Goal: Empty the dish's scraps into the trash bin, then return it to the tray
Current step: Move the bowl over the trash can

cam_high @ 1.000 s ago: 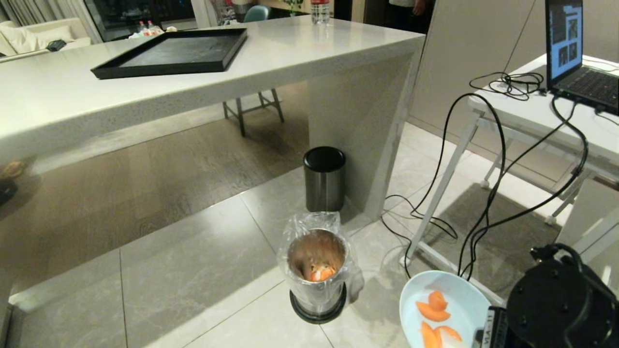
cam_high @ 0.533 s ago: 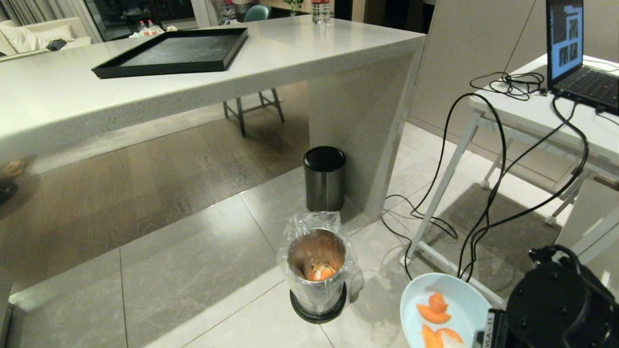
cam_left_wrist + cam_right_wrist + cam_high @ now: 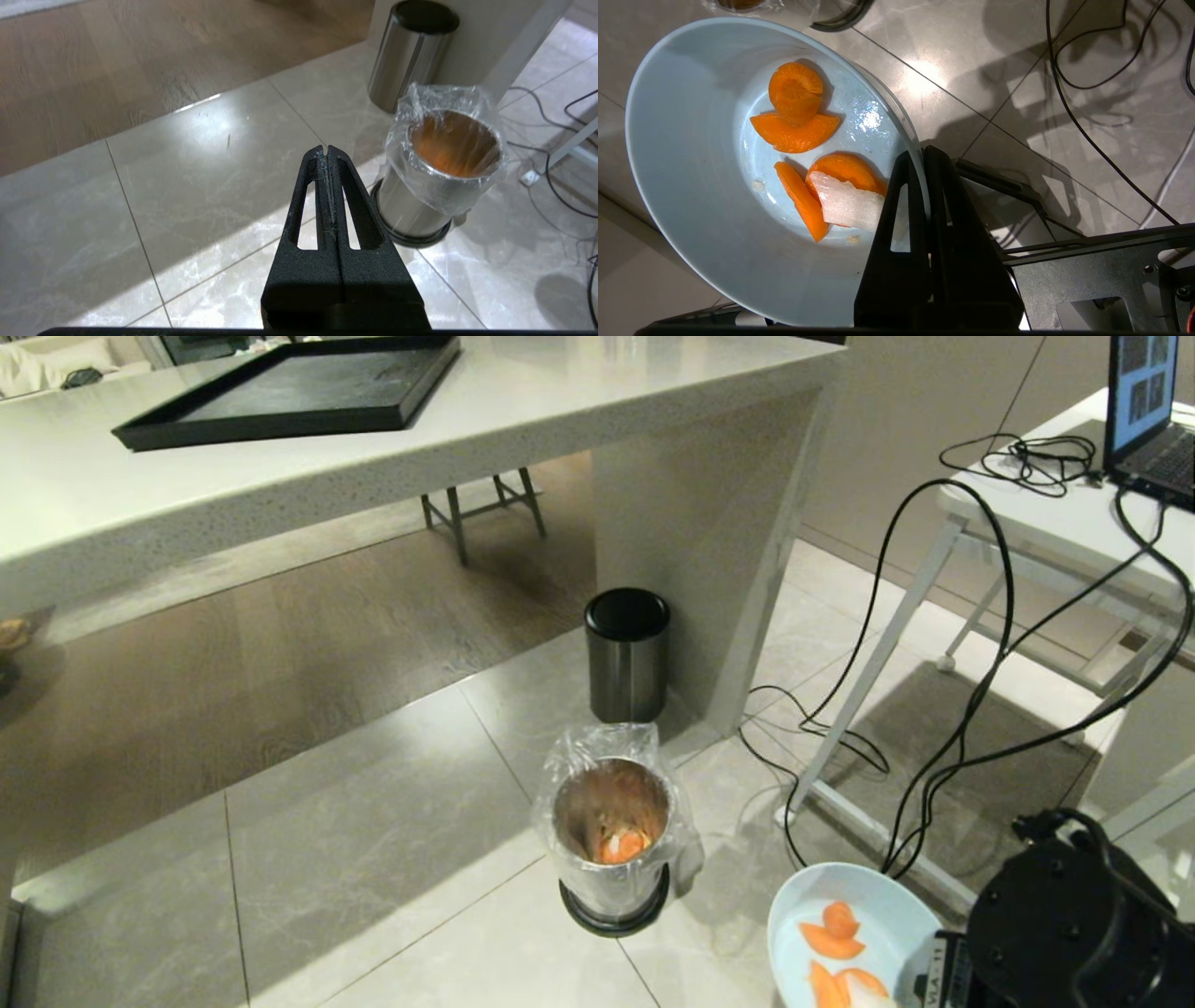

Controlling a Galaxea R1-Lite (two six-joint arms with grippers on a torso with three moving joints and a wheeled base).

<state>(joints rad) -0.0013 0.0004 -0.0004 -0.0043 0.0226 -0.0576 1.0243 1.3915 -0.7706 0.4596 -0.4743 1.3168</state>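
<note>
- Since the earlier head pictures the whole scene has slid: the counter and black tray sit higher and further left, the laptop is nearer the top right corner. That is the camera tipping; the bins and the bowl keep their places against each other.
- Nearest, at 5 o'clock in the head view, the right gripper (image 3: 920, 156) pinches the rim of the small round pale blue bowl (image 3: 845, 933), one black finger inside, one outside. The smooth glazed bowl is held above the floor, apart from the trash bin.
- In the bowl lie the scraps (image 3: 803, 140): moist orange half-moon slices, like carrot, with one pale translucent piece.
- A white label on the arm beside the bowl reads partly "VLA - 11".
- The left gripper (image 3: 327, 151), black slotted fingers pressed together with nothing between them, hangs over glossy marbled floor tiles (image 3: 373, 859).
- At 10 o'clock from the bowl stands the small round metal bin (image 3: 611, 840) with a crinkly clear bag over its rim and orange bits inside.
- Just beyond it, a brushed steel bin with a black lid (image 3: 626, 653).
- Farthest, at 11 o'clock, the flat black rectangular tray (image 3: 289, 392) on the speckled pale counter (image 3: 373, 467).
</note>
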